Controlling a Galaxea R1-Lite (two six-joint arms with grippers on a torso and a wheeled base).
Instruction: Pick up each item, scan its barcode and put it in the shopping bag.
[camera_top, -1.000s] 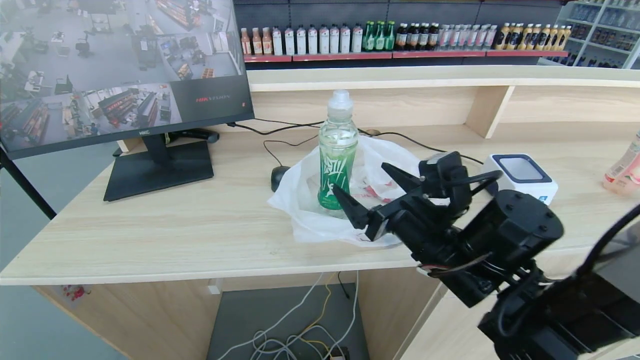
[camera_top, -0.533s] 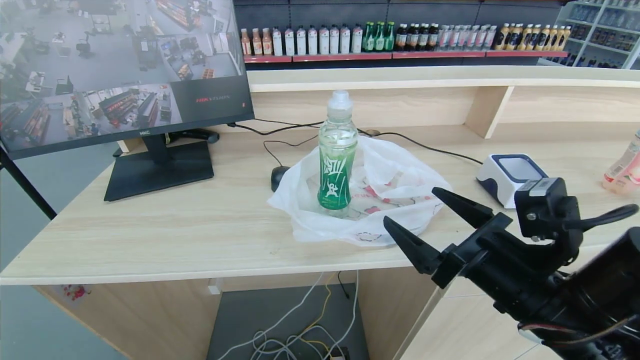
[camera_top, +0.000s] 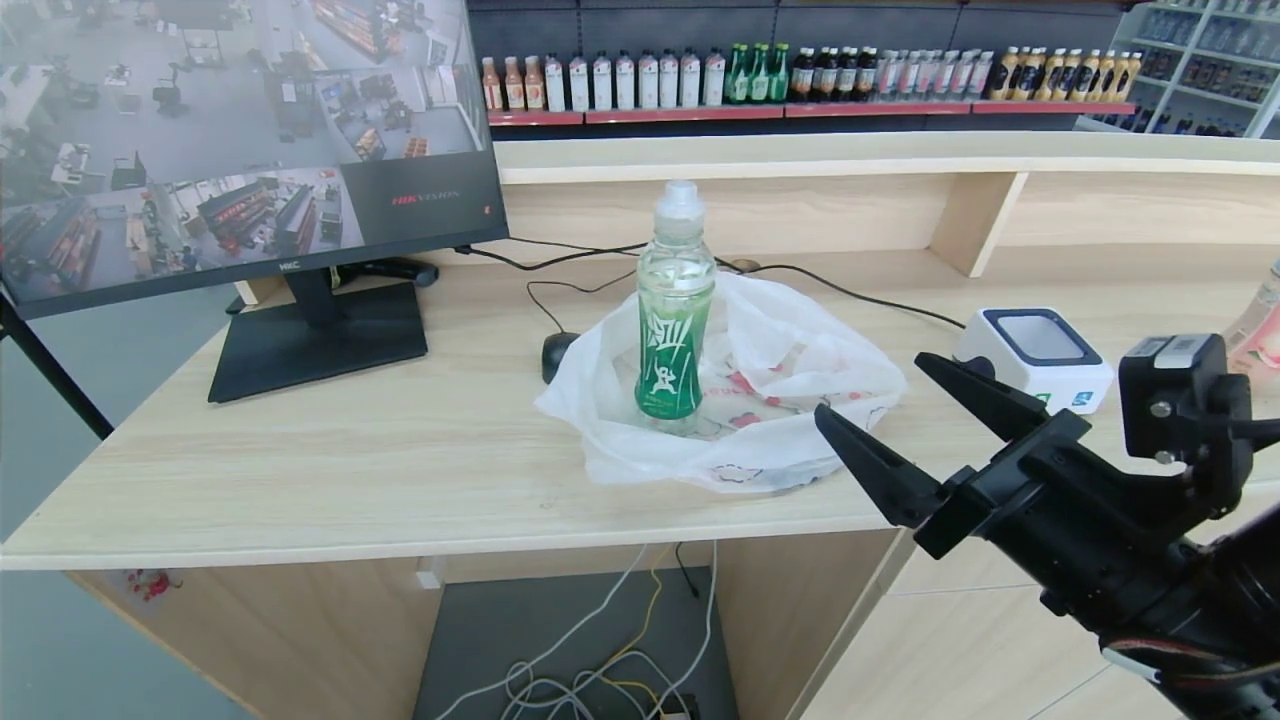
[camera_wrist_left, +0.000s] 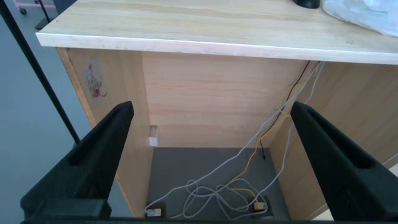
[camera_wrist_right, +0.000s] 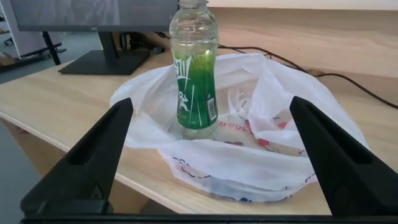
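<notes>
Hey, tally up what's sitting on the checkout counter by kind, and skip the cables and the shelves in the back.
Bottles: 2 (green bottle standing in the bag, pink bottle at the right edge)
Shopping bag: 1
Barcode scanner: 1
Monitor: 1
Mouse: 1
Total: 6

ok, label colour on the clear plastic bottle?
Green label with white graphics; best in right wrist view.

a shop: checkout counter (camera_top: 400, 440), barcode scanner (camera_top: 1035, 358), stocked drink shelves (camera_top: 800, 75).
</notes>
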